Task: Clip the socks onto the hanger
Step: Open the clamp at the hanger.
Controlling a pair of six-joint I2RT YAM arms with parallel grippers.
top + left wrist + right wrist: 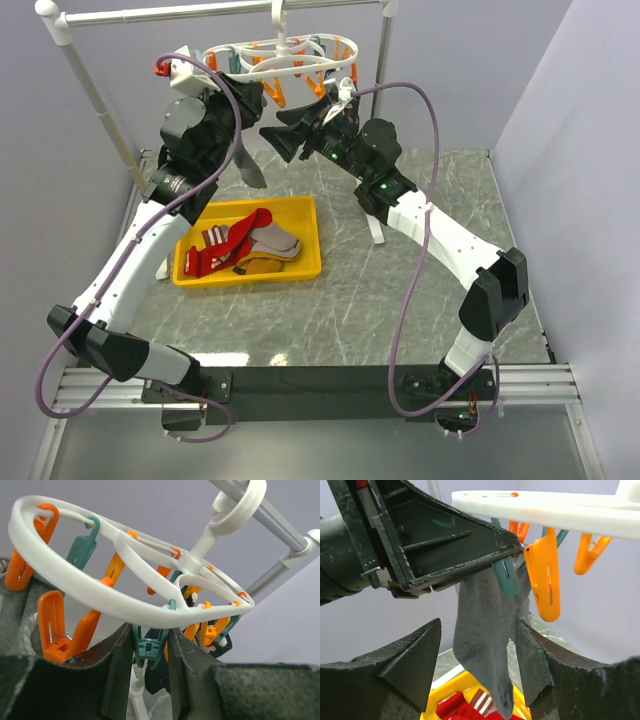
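Overhead, the hanger [90,597] is hooked on the rail [200,12]. A teal clothespin [150,650] is pinched between the closed fingers of the left gripper [149,635], and a grey sock [480,645] is seen dangling at that pin. The right gripper [477,625] is held open, with its fingertips short of the sock. The other socks [215,250] are piled in the yellow tray [305,245].

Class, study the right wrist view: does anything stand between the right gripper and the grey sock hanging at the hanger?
Nothing visible does. The grey sock hangs ahead of the open right gripper, under the teal clothespin that the left gripper pinches.
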